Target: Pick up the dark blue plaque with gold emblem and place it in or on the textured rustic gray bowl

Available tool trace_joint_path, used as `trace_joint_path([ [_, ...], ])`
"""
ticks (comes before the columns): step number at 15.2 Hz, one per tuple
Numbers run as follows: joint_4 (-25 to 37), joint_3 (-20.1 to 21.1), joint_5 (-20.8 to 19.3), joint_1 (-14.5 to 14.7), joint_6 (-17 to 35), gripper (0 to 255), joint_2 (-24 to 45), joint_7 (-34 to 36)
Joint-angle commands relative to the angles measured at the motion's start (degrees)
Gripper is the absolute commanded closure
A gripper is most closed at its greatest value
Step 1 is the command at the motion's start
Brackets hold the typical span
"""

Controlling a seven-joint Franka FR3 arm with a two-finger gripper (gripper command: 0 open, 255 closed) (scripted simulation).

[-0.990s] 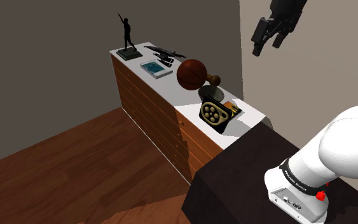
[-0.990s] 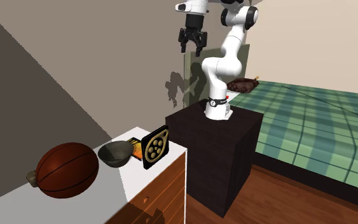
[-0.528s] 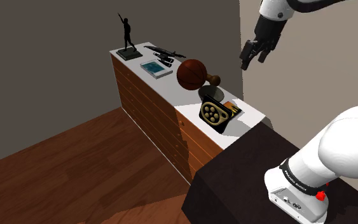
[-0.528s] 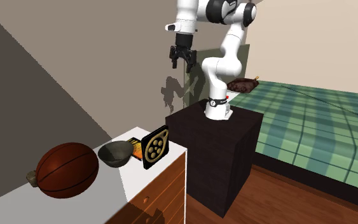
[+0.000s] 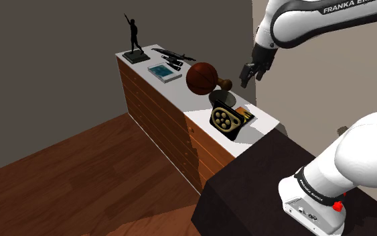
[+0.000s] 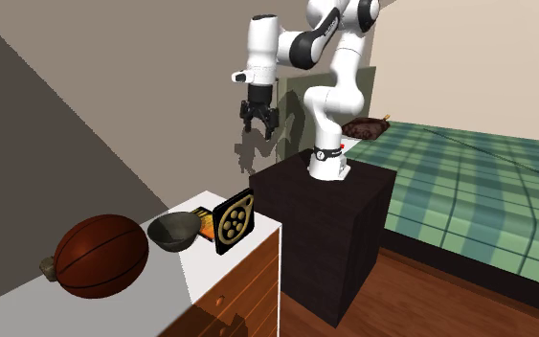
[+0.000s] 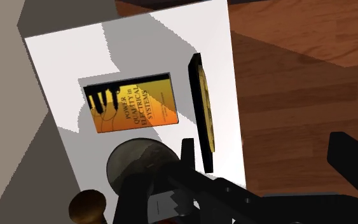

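Note:
The dark plaque with a gold emblem (image 5: 225, 121) stands upright near the front edge of the white dresser top (image 5: 197, 119), beside the stand. Just behind it sits the grey bowl (image 5: 222, 100). In the second exterior view the plaque (image 6: 233, 220) leans next to the bowl (image 6: 174, 232). My gripper (image 5: 250, 71) hangs open in the air, well above and behind the plaque, holding nothing (image 6: 258, 121). The wrist view looks down on the plaque (image 7: 203, 111) edge-on, with the bowl (image 7: 142, 163) close by and the open gripper (image 7: 268, 159) over the wooden floor side.
An orange book (image 5: 248, 115) lies flat beside the plaque. A basketball (image 5: 202, 78), a small brown knob-like object (image 5: 225, 84), a blue book (image 5: 165, 72), a black statuette (image 5: 134, 40) and a long black object (image 5: 173, 53) stand farther along the dresser. The dark stand (image 6: 320, 225) adjoins the dresser.
The gripper has come down and moved toward the dresser, from high near the wall to a spot above the plaque and bowl. The objects have not moved.

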Motion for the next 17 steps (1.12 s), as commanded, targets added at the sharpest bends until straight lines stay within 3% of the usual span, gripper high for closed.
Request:
trace_joint_path([
  [1,-0.8,-1.2,0.0,0.0,4.8,0,3.7,-1.4],
  [9,1.2,-5.4,3.7,0.9,21.7,0,22.1,-9.4],
  [13,4.4,-6.1,9.2,1.0,28.5,0,32.3,-15.7],
  [17,9.1,-4.2,15.9,-0.7,33.7,0,42.4,-22.8],
])
